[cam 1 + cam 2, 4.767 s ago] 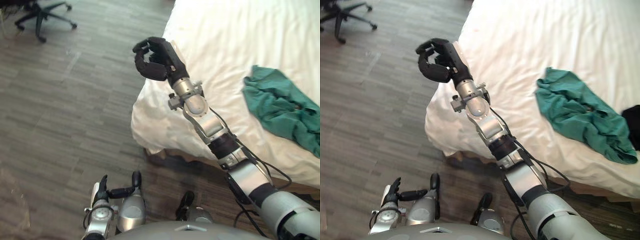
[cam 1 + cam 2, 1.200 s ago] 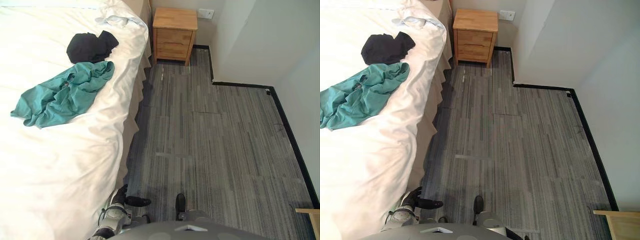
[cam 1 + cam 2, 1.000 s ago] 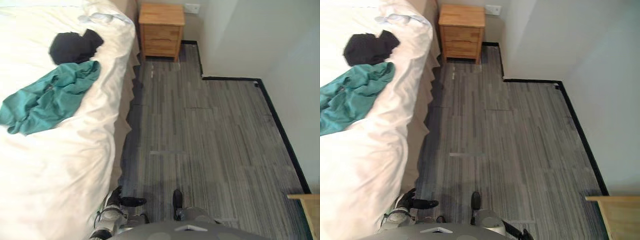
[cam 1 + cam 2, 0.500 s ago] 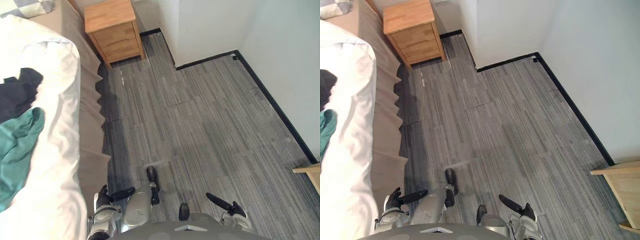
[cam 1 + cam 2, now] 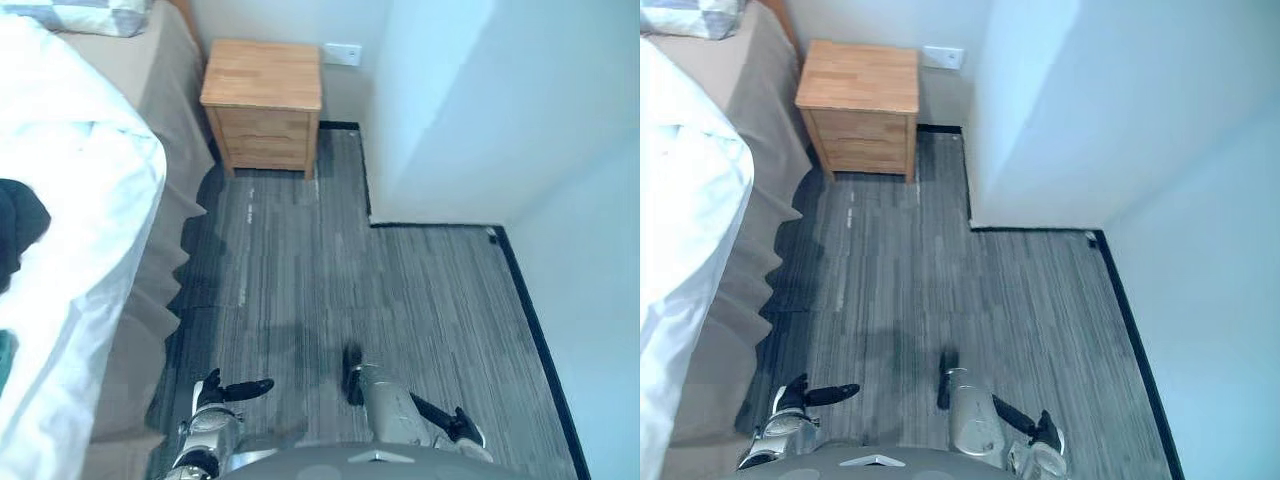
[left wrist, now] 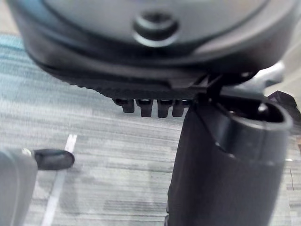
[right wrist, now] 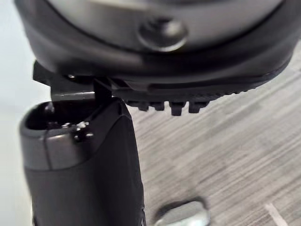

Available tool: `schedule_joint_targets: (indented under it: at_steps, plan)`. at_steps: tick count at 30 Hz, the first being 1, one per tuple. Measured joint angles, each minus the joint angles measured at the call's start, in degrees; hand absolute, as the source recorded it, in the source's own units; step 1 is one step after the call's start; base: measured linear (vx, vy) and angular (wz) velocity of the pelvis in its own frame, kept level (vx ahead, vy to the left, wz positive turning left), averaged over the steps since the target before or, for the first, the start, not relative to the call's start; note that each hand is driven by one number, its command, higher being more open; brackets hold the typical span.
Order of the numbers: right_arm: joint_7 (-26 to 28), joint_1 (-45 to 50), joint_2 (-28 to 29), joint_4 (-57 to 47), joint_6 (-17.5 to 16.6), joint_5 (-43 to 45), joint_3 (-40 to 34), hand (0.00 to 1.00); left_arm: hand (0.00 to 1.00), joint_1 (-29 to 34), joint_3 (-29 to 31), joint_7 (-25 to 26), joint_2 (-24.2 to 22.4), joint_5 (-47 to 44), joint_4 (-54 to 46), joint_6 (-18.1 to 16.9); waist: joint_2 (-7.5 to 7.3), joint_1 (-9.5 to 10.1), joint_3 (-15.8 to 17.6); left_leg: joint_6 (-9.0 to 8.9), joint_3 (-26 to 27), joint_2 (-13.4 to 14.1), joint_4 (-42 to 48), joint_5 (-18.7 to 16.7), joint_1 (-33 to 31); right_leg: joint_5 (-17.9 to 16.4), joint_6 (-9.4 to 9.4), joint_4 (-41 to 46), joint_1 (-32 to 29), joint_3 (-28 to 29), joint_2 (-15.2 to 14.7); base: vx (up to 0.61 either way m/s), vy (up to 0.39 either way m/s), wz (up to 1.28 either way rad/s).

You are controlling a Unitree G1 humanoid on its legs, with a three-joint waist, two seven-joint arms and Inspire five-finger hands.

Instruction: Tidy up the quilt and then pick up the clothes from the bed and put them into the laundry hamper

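Observation:
The white quilt (image 5: 70,210) covers the bed along the left side. A black garment (image 5: 16,228) lies on it at the view's left edge, and a sliver of green cloth (image 5: 4,362) shows below it. My left hand (image 5: 226,391) hangs low beside the bed skirt, open with straight fingers and nothing in it. My right hand (image 5: 446,420) hangs low over the floor at the lower right, also open and holding nothing. In each wrist view the hand (image 6: 150,56) (image 7: 160,52) shows bare grey floor past its fingers.
A wooden nightstand (image 5: 262,100) stands against the far wall beside the bed head. A checked pillow (image 5: 88,14) lies at the top left. A white wall corner (image 5: 385,190) juts into the grey plank floor (image 5: 330,280) on the right.
The camera has swung right, so the bed and clothes have slid to the left edge. My right hand, earlier raised and curled at the quilt's corner, now hangs open at my side.

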Motion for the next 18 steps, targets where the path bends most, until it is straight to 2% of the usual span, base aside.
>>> schedule_joint_targets:
  at_steps: [1,2,3,4,5,6,8,9,10,11,12,13,14,15,16,18]
  plan:
    - [0.39,-1.61,-1.28,0.86,0.24,-0.24,-0.97,1.00,1.00,-0.35,2.35,-0.59,-2.52,0.09,0.73,0.15,3.46,1.22,0.42,-0.77,0.85,2.97,0.53,0.52,0.26,-3.30,-2.19,4.31,-0.61,-0.22,2.58,0.61,-0.405,0.27]
    - [0.21,-2.32,-1.14,0.84,-0.08,-0.33,-1.58,1.00,1.00,-0.40,5.16,-0.92,-3.11,0.24,0.75,-0.15,3.53,1.58,0.55,-1.40,0.73,2.93,1.68,2.78,0.38,-7.12,-3.11,11.20,-2.52,-0.03,2.39,0.54,-0.364,0.24]
    - [-0.05,-2.27,-1.06,0.95,0.13,-0.32,-2.03,1.00,1.00,-0.21,7.38,-0.51,-4.07,0.42,0.95,-0.11,3.67,1.55,0.50,-2.86,-0.03,3.42,4.71,5.10,1.54,-11.64,-3.89,18.36,-2.45,-0.39,1.78,0.53,-0.383,0.46]
    - [0.11,-1.73,-1.23,0.41,0.41,-0.36,-1.55,1.00,1.00,0.75,9.19,-0.13,-4.59,0.44,0.75,-0.23,4.05,1.42,0.16,-3.40,-0.96,4.23,10.90,7.55,0.73,-15.81,-4.17,21.54,-0.28,-1.67,1.77,0.53,-0.396,0.61]
    - [0.10,-1.14,-1.22,-0.03,0.53,-0.31,-1.16,1.00,1.00,1.00,9.98,-0.21,-4.75,0.44,0.25,-0.26,4.13,1.46,-0.04,-3.20,-1.67,4.62,16.08,8.40,-1.09,-18.43,-4.07,21.22,1.63,-2.21,1.67,0.52,-0.391,0.74]
    - [-0.02,-0.55,-2.00,-0.59,1.11,-0.39,-0.39,1.00,1.00,1.25,11.72,-0.23,-5.50,0.43,-0.93,-0.46,4.89,1.91,0.28,-4.32,-2.97,6.73,30.29,12.53,-7.52,-21.35,-4.60,19.68,5.91,-3.98,2.05,0.49,-0.325,0.73]
    - [-0.40,0.29,-2.89,-1.12,1.14,-0.47,0.54,1.00,1.00,1.52,14.38,-0.23,-6.37,-0.78,-2.86,-0.20,6.16,2.60,0.65,-5.57,-1.11,10.81,51.08,10.09,-17.85,-22.34,-5.40,15.70,13.07,-7.51,3.30,0.52,-0.260,0.61]
    - [-0.56,1.02,-2.86,-1.13,1.13,-0.44,1.33,1.00,1.00,1.55,15.09,0.30,-5.99,-2.55,-3.57,-0.18,5.36,3.51,0.60,-5.11,3.51,12.15,56.09,6.96,-21.76,-22.39,-5.47,12.01,17.86,-8.58,3.33,0.46,-0.199,0.47]
    - [-0.50,1.63,-2.72,-1.16,1.14,-0.42,2.30,1.00,1.00,1.67,14.90,0.57,-5.90,-2.95,-4.45,-0.57,4.42,4.36,0.21,-3.57,8.36,12.28,55.27,4.15,-24.79,-22.13,-4.93,7.52,22.56,-9.63,2.91,0.39,-0.150,0.56]
    - [-0.45,1.64,-2.65,-1.02,1.14,-0.48,2.92,1.00,1.00,1.59,14.32,0.41,-5.46,-3.42,-4.84,-1.36,3.77,4.76,-0.07,-3.27,13.01,11.53,50.58,2.10,-27.24,-21.66,-4.17,3.41,26.62,-11.24,2.48,0.32,-0.099,0.46]
    - [-0.45,1.52,-2.61,-0.94,1.19,-0.48,2.88,1.00,1.00,1.56,14.16,0.33,-5.36,-3.48,-4.85,-1.58,3.63,4.79,-0.02,-3.24,14.12,11.06,48.86,1.52,-27.62,-21.54,-3.93,2.64,27.60,-11.71,2.24,0.34,-0.046,0.54]
    - [-0.36,1.43,-2.53,0.05,1.28,-0.53,2.65,1.00,1.00,1.47,13.31,0.17,-4.89,-3.60,-4.75,-1.76,3.09,4.82,0.06,-2.60,19.10,8.30,39.61,0.15,-28.46,-21.32,-3.07,0.83,30.72,-13.59,1.13,0.45,-0.025,0.57]
    - [-0.32,1.05,-2.47,0.64,1.43,-0.53,2.29,1.00,1.00,1.39,12.04,0.16,-4.58,-3.57,-4.56,-1.57,2.92,4.75,0.08,-1.15,25.34,4.87,28.23,1.49,-28.48,-21.62,-1.89,0.17,32.83,-15.61,0.02,0.47,-0.001,0.65]
    - [-0.28,1.01,-2.53,0.82,1.41,-0.54,2.08,1.00,1.00,1.40,11.43,0.13,-4.55,-3.56,-4.46,-1.50,3.04,4.67,0.01,-0.18,28.87,3.42,22.56,3.81,-28.44,-22.13,-1.04,-0.05,33.76,-16.39,-0.13,0.58,0.031,0.73]
    - [-0.08,0.89,-2.62,1.51,1.56,-0.53,1.41,1.00,1.00,1.50,10.27,-0.14,-4.24,-3.67,-3.79,-1.52,2.53,4.77,-0.53,10.20,36.76,1.09,16.25,7.11,-27.13,-23.15,0.66,-0.35,34.91,-17.19,-0.11,0.49,0.034,0.78]
    - [-0.10,-0.28,-0.86,2.26,1.86,-0.53,1.32,1.00,1.00,1.49,10.55,-0.62,-2.33,-3.68,-3.35,-1.46,-0.38,4.75,-1.85,10.98,36.61,-3.94,12.06,5.52,-26.28,-22.25,1.30,1.70,34.46,-16.57,-2.92,0.51,0.062,0.78]
